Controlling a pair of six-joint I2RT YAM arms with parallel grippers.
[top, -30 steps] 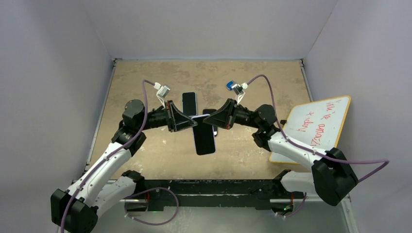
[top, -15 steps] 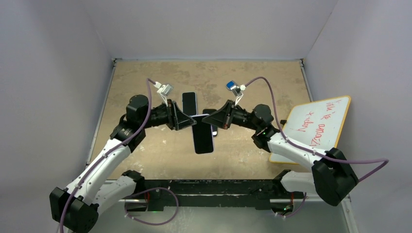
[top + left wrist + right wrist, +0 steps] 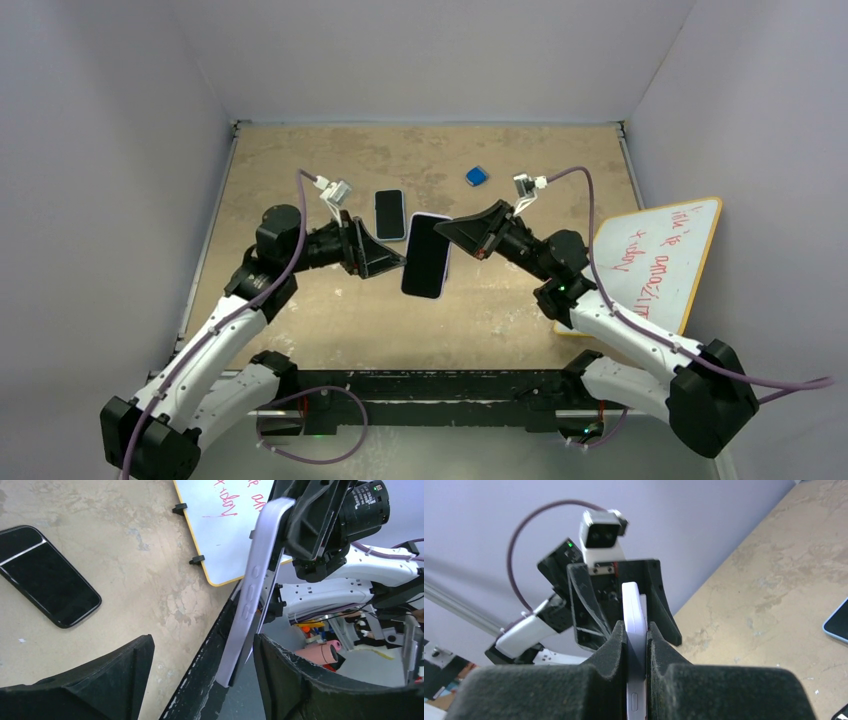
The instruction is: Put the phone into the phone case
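The phone (image 3: 424, 258) is held off the table (image 3: 300, 160), well apart from the whiteboard (image 3: 655, 255) on the right-arm side. The lilac phone case (image 3: 255, 575) is wrapped about its back and rim. The pair is pinched edge-on between the pads (image 3: 610, 652) of the right gripper (image 3: 636, 631), which are pressed against its two faces. The left gripper (image 3: 202, 641) is spread wide: its fingers are seen to either side of the phone's lower end, and neither is touching it.

Against the view a second earlier, the pair is shown higher and larger from overhead, so it is judged to have been lifted. The right wrist has been swung toward the whiteboard, and the left gripper has been drawn back a little. The hold thus appears to have been passed wholly to the right gripper.

For the task, the pressing-in is judged to be largely done. In the left wrist view a dark edge is seen alongside the lilac side wall, so whether the phone is fully seated cannot be told. A last squeeze may be needed.

A second phone (image 3: 389, 214) is left lying flat on the table, farther from the whiteboard than the held one.
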